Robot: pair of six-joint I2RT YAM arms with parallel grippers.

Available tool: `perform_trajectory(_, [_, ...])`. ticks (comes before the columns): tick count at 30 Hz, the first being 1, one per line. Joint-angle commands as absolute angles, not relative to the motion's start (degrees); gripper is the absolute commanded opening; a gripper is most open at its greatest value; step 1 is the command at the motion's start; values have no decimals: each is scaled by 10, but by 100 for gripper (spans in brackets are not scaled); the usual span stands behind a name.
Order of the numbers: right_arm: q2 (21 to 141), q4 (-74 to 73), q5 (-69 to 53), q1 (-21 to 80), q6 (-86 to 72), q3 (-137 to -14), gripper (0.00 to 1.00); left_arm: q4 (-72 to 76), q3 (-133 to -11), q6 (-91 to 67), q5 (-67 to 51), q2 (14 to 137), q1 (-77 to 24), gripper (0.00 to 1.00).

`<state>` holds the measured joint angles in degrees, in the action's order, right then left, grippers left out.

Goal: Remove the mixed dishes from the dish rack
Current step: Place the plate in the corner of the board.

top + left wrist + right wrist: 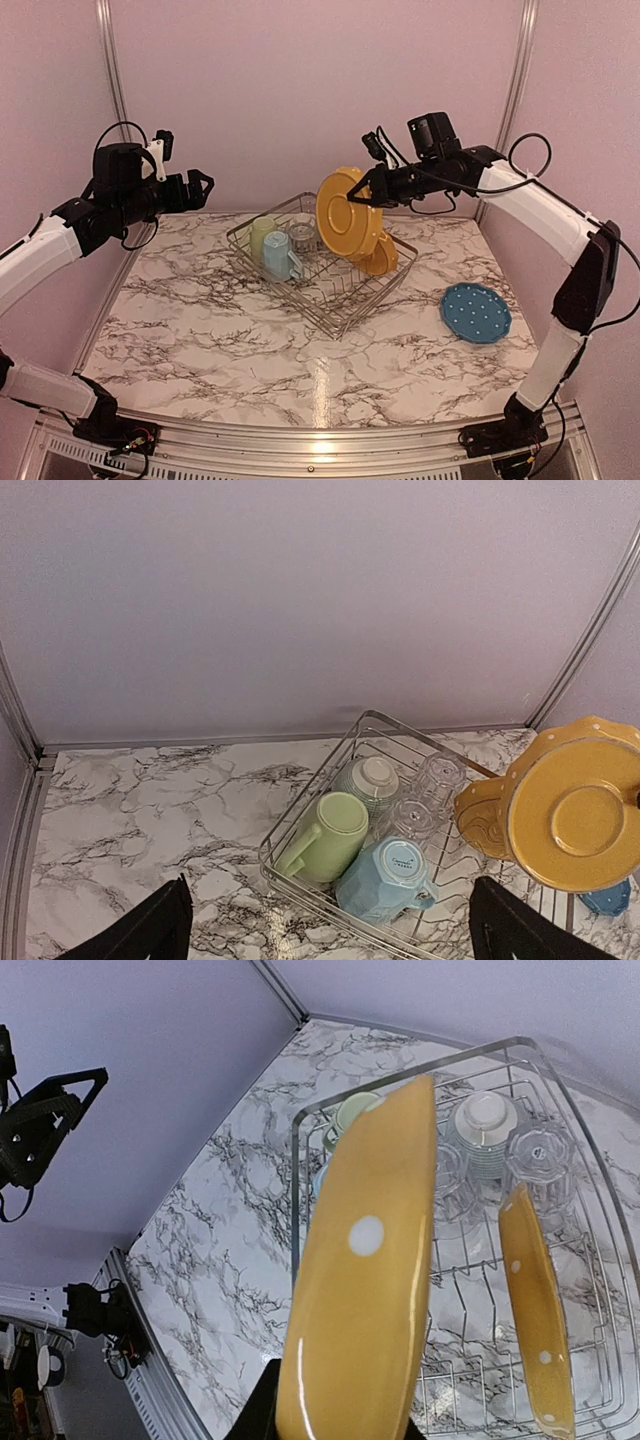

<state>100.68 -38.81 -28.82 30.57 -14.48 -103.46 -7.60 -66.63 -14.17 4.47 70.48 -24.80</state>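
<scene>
My right gripper (pixel 362 192) is shut on the rim of a yellow-orange plate (pixel 345 215), which hangs upright above the dish rack (pixel 340 325). In the right wrist view this plate (pixel 365 1290) stands edge-on and hides most of the gripper (pixel 335 1430). A second yellow plate (pixel 382 258) leans in the rack's right side. On the left side lie a light blue mug (pixel 385 880), a pale green cup (pixel 330 835), a white bowl (pixel 368 780) upside down and two clear glasses (pixel 410 818). My left gripper (pixel 205 185) hovers open, high and left of the rack.
A blue plate (pixel 476 312) lies flat on the marble table to the right of the rack. Pale walls with metal corner posts (pixel 112 70) close off the back and sides. The table's metal front rail (pixel 320 445) runs between the arm bases.
</scene>
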Motion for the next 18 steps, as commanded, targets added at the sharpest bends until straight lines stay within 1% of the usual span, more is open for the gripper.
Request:
perform_trajectory(1, [934,-259,-365,301,-210,-1015,0,-79,-668,-145,37,706,-247,99])
perform_trajectory(7, [845,-177,-395,275,-275,-940,0,-79,-668,-147,34,704,-247,99])
perform_trajectory(11, [790,-172,-379,239,-281,-908,0,-77,-667,-149,32,704,-247,99])
perform_trajectory(14, [746,-197,-343,214,-273,-902,0,-76,-666,-149,34,705,-247,99])
perform_trajectory(18, [697,-265,-255,187,-236,-918,0,-76,-665,-150,36,707,-247,99])
